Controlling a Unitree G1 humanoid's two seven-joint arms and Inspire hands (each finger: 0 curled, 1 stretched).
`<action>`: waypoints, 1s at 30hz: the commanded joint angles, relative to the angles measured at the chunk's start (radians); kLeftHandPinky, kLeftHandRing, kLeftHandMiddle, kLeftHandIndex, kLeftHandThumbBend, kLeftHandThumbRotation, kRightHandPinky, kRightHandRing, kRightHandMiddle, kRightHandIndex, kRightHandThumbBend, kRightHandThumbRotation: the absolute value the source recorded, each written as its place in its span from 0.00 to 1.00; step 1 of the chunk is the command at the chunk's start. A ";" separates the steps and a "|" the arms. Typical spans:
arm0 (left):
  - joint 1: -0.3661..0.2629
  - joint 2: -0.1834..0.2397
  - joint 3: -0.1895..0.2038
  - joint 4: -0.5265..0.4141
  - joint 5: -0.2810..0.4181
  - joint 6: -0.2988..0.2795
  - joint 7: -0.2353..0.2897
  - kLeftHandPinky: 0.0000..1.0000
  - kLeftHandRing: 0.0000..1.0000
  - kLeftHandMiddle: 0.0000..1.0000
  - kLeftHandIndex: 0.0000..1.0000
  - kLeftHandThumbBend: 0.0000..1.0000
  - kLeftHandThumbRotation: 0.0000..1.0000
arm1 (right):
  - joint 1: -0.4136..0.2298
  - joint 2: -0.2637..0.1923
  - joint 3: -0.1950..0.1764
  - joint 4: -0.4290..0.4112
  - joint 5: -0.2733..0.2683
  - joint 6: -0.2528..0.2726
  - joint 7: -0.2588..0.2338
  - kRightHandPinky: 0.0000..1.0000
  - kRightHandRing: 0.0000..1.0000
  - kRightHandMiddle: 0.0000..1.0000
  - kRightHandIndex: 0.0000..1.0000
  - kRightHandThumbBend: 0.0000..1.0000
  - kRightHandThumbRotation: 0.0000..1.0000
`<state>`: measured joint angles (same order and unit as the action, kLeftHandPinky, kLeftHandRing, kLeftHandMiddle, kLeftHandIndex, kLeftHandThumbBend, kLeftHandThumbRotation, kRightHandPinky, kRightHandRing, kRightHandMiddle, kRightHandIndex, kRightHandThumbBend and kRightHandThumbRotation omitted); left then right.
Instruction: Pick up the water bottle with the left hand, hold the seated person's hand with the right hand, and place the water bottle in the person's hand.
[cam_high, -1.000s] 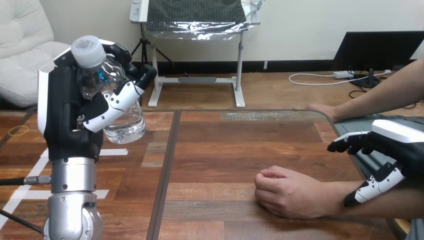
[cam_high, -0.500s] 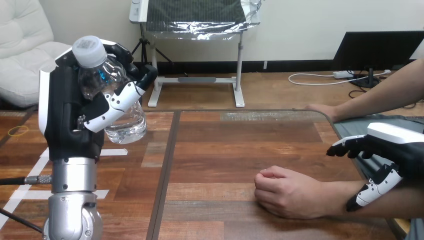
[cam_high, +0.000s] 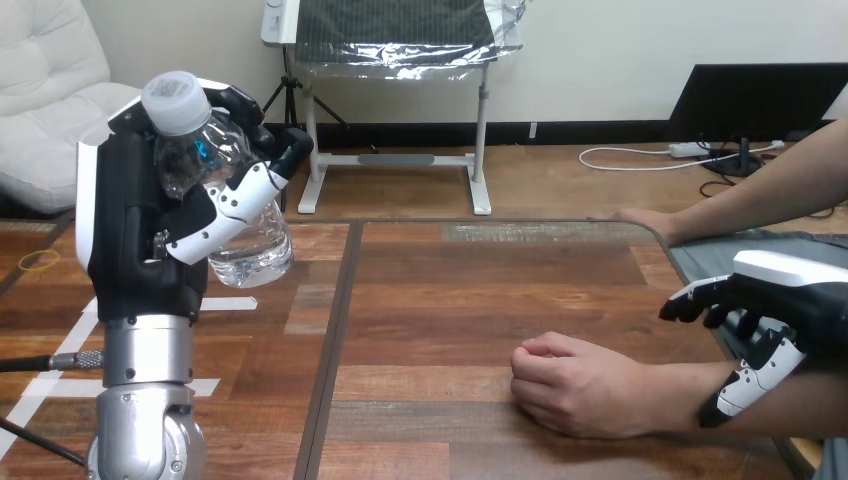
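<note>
The table (cam_high: 450, 300) is lit brightly and evenly, and the light seems to be thrown from above. A pale shine is seen on the wood near its far edge. Light is caught in the clear water bottle (cam_high: 215, 190), and small bright spots are seen on its plastic. A soft, thin shadow is cast on the wood under the person's hand (cam_high: 575, 385). The white shells of the left hand (cam_high: 140, 240) are lit bright.

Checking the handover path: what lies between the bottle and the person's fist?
Only bare table, in the head view, from water bottle to the person's hand.
</note>
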<state>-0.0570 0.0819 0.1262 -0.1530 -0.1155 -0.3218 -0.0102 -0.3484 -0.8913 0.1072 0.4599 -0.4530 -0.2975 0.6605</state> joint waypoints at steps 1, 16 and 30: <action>-0.053 -0.001 0.003 -0.060 -0.016 -0.007 -0.005 0.23 0.30 0.36 0.41 0.63 0.00 | -0.005 -0.009 0.029 -0.030 -0.003 0.048 0.041 0.67 0.81 0.85 0.85 1.00 0.20; -0.050 -0.004 0.010 -0.059 -0.016 -0.004 -0.005 0.23 0.30 0.37 0.41 0.63 0.00 | 0.014 -0.030 0.021 -0.130 0.008 0.135 0.115 0.69 0.85 0.87 0.86 1.00 0.22; -0.053 -0.002 0.013 -0.054 -0.013 -0.007 -0.006 0.23 0.30 0.36 0.41 0.63 0.00 | 0.058 -0.049 0.012 -0.224 0.007 0.182 0.146 0.70 0.85 0.87 0.86 1.00 0.23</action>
<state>-0.0570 0.0815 0.1364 -0.1536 -0.1165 -0.3186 -0.0157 -0.3130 -0.9198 0.1155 0.2774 -0.4514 -0.1354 0.7955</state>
